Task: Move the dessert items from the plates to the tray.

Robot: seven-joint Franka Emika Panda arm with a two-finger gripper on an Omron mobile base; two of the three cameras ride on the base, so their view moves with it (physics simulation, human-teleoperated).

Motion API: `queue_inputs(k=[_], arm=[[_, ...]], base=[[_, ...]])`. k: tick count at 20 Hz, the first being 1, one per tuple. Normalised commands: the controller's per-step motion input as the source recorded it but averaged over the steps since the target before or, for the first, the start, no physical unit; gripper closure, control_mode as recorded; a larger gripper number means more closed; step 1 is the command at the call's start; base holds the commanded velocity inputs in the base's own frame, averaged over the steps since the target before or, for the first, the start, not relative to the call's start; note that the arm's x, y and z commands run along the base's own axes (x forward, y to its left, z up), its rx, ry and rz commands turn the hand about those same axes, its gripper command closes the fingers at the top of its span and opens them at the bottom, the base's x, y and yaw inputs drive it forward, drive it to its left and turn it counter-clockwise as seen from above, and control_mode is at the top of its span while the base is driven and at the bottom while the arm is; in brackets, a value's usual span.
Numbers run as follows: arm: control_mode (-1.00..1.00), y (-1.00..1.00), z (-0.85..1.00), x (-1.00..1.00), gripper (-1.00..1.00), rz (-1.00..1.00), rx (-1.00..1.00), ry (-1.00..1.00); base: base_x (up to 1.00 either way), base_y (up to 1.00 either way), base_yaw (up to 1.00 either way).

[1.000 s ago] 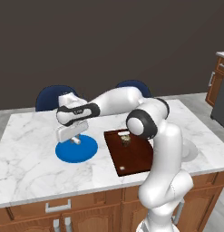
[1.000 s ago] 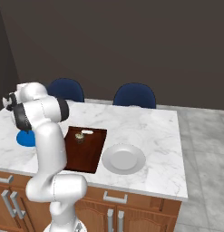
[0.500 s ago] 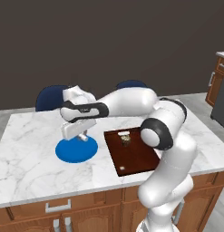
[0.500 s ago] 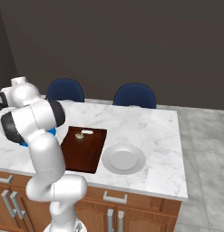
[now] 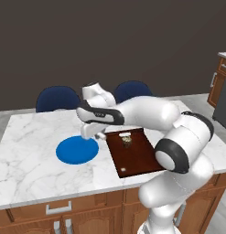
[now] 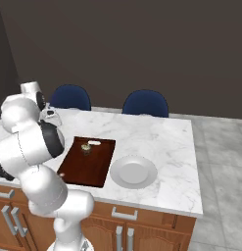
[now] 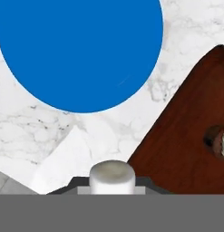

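The end effector (image 5: 99, 135) is seen left of centre in the left base view, held above the marble table (image 5: 32, 173) between the blue plate (image 5: 77, 149) and the tray (image 5: 135, 151). In the hand view its dark fingers (image 7: 76, 186) are clamped on the white marshmallow (image 7: 111, 177), which sits at bottom centre of that frame, lifted off the table. The marshmallow can be made out as a small white piece between the fingers in the left base view.

The blue plate is bare; it takes up the upper left of the hand view (image 7: 79, 50) and lies just beside the tray's left edge in the left base view. A corner of the tray is seen at the right of the hand view (image 7: 186, 136).

The cupcake (image 5: 126, 138) stands upright on the tray near its far end; in the right base view it is left of centre (image 6: 85, 148), and it is cut off by the right edge of the hand view (image 7: 222, 142). A white oval handle mark (image 6: 94, 143) is seen just beside it on the far rim.

The pale plate (image 6: 133, 171) lies bare on the table just right of the tray (image 6: 88, 164) in the right base view. Two blue chairs (image 6: 145, 104) are seen behind the table.
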Motion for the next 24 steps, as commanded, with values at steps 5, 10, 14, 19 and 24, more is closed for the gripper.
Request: queue_inputs(k=[5, 10, 14, 19, 24], arm=[[-1.0, -0.88, 0.09, -0.12, 1.0, 0.0, 0.05, -0.02], [-1.0, -0.98, 0.0, -0.29, 1.0, -0.01, 0.08, 0.0], [-1.0, -0.9, 0.0, -0.36, 1.0, -0.01, 0.08, 0.0], [-1.0, -0.44, -0.01, -0.27, 1.0, 0.0, 0.05, 0.0], [-1.0, -0.16, -0.23, -0.01, 1.0, 0.0, 0.0, 0.01]], base=[[0.0, 0.0, 0.0], [0.0, 0.0, 0.0], [0.0, 0.0, 0.0], [0.0, 0.0, 0.0], [0.0, 0.0, 0.0]])
